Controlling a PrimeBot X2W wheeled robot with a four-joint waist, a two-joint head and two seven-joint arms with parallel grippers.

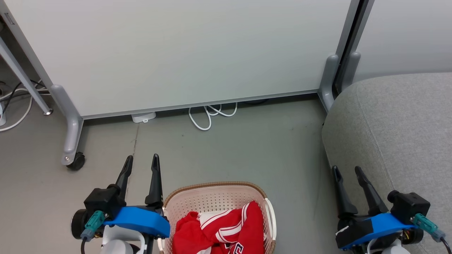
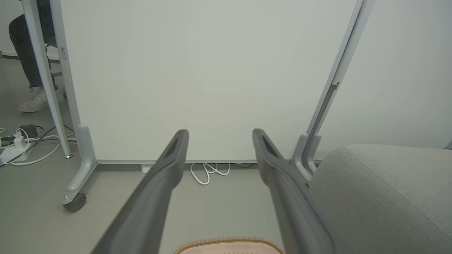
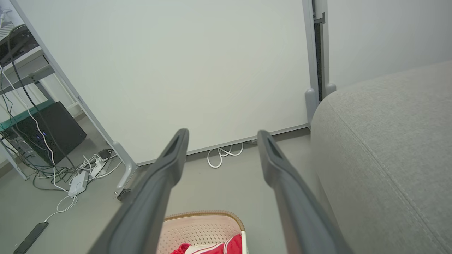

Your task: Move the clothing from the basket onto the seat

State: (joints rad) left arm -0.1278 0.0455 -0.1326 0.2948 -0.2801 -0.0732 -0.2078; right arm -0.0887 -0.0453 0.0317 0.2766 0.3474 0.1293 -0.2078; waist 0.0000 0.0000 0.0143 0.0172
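Both of your grippers were empty, fingers spread wide apart. The left gripper (image 1: pixel 142 157) sat just left of the basket (image 1: pixel 215 184), and the right gripper (image 1: pixel 346 168) sat by the left edge of the seat (image 1: pixel 406 134). Both pointed toward the far panel (image 1: pixel 176 53), and neither touched anything.

The clothing (image 1: pixel 219 229) was all in the basket, bunched in the near half. It was red with white stripe trim, with some lettering at the near edge. The basket stood on the floor (image 1: pixel 247 148) between the grippers, with the seat to its right across a strip of bare floor.

Handling, my read:
- Light, soft and floppy, so it wouldn't hold shape and would drape and trail once lifted.
- Not fragile, so a firm pinch was fine.
- The fabric looked smooth, so a thin single-layer pinch could slip. You'd have wanted a thick fold.
- The best hold was the raised hump at the right of the pile, taken from above with the fingers straddling the ridge.
- The pieces were tangled, so one grab could have dragged the rest or tipped the light basket.
- You couldn't tell from here how many pieces there were.
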